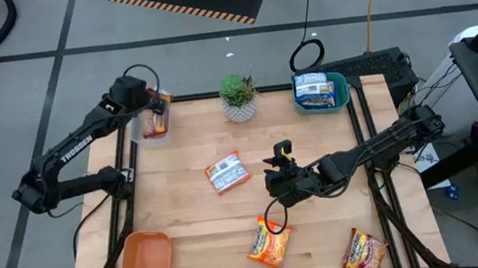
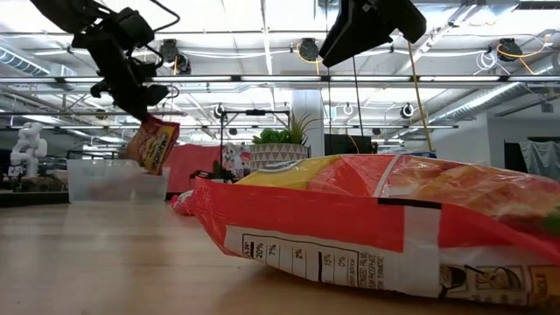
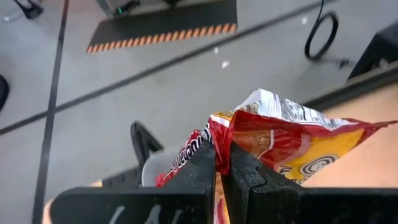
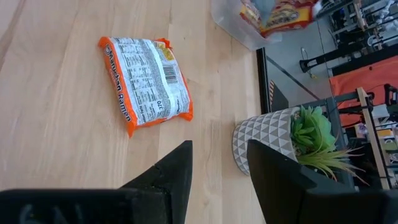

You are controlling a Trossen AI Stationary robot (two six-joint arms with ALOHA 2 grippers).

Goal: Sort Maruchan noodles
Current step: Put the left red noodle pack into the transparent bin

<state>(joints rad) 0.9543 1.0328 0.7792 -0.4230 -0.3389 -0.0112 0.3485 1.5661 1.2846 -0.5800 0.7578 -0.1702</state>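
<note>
**Two dark arms, white lettering, yellow accent**

Matte black throughout, built of slim tubular links and bulkier rounded joint housings. White "TROSSEN" lettering along the left arm's (image 1: 70,153) forearm link. Thin black cable looping out just behind the left hand (image 1: 153,108), another curling under the right hand (image 1: 280,158). Small yellow patch just behind the right hand's fingers. Flat, blocky black fingers (image 4: 171,174) with angled, stepped inner edges; same notched profile on the left hand's fingers (image 3: 205,171).
</note>
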